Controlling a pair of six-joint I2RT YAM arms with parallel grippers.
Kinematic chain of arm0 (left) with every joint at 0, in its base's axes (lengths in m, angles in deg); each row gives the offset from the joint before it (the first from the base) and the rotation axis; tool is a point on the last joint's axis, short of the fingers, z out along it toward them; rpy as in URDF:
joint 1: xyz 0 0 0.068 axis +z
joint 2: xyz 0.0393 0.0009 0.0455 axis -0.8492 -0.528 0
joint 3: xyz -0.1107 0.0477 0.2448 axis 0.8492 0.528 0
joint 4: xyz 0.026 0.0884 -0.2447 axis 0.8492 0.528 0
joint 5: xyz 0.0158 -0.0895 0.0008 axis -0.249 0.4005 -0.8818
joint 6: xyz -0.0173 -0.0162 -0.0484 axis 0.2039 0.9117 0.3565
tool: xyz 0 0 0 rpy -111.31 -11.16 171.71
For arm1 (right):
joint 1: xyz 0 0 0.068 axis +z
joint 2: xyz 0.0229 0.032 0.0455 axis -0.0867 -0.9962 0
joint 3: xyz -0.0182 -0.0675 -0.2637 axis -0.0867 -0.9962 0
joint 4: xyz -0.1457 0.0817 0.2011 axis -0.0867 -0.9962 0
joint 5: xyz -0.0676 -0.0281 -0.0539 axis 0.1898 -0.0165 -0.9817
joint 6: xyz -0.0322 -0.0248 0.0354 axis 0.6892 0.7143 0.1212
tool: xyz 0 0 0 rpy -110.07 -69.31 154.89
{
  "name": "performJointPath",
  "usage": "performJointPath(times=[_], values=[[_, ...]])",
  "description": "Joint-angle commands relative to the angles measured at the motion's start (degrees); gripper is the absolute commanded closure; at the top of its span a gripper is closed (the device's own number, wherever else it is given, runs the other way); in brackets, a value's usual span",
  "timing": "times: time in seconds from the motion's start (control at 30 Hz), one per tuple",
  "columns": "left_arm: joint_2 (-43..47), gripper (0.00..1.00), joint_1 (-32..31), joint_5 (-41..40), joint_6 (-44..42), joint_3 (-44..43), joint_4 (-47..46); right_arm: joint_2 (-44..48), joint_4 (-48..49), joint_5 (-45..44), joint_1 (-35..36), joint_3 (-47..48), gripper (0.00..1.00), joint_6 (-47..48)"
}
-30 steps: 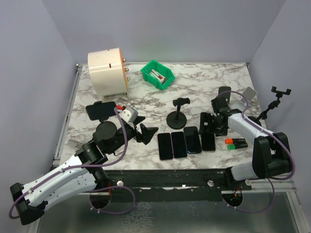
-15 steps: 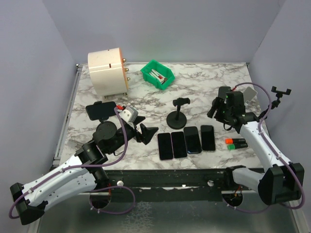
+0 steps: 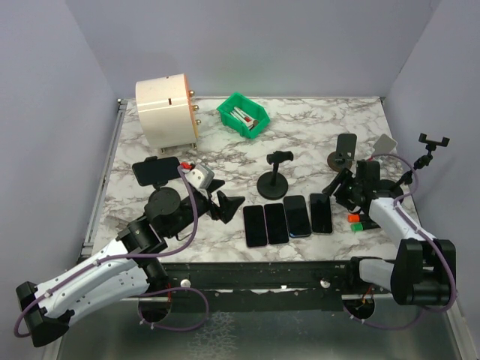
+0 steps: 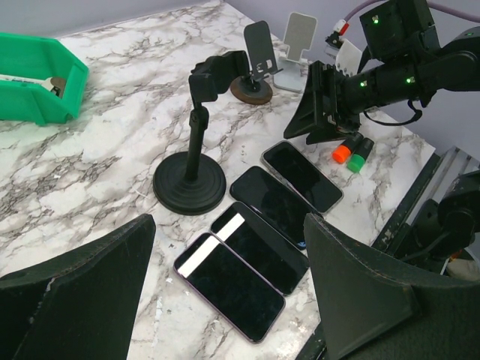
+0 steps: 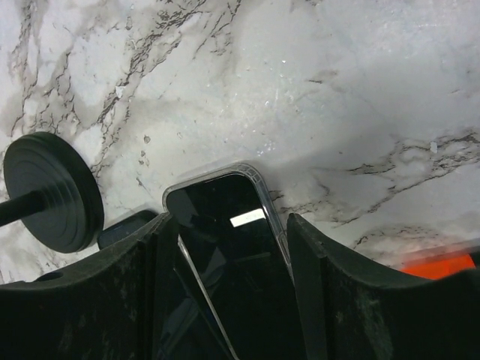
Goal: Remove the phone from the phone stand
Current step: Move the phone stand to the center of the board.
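Observation:
A black phone (image 3: 156,171) sits sideways on a round-based phone stand (image 3: 163,201) at the left. My left gripper (image 3: 225,202) hangs open to the right of that stand, pointing at a row of several phones (image 3: 276,223) lying flat. In the left wrist view nothing is between the wide jaws of this gripper (image 4: 229,247). My right gripper (image 3: 342,191) is low beside the row's rightmost phone (image 3: 321,213). In the right wrist view, that gripper (image 5: 229,225) has its jaws apart over the clear-cased phone (image 5: 225,199), which lies flat.
An empty black stand (image 3: 274,180) rises behind the phone row. More empty stands (image 3: 343,150) and a clip holder (image 3: 431,142) are at the right. Highlighters (image 3: 358,221), a green bin (image 3: 242,114) and a cream cylinder (image 3: 166,111) are also on the table.
My right gripper left the rightmost phone, swung back, then came down beside it with its jaws narrower. The left arm has not moved.

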Motion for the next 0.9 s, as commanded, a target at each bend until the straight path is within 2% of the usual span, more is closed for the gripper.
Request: performJointPath(times=[0.0,0.43,0.87], values=[[-0.60,0.18,0.26,-0.72,-0.27,-0.47,0.24,-1.77,4.09,2.42,-0.61,-1.47,0.36,0.49],[-1.06,0.18,0.26,-1.09,-0.32,-0.67,0.50,-3.97,3.21,4.98,-0.63,-3.53,0.44,4.56],[-0.74,0.18,0.26,-1.40,-0.40,-0.55,0.59,-5.25,5.44,13.14,-0.57,-5.37,0.51,4.74]])
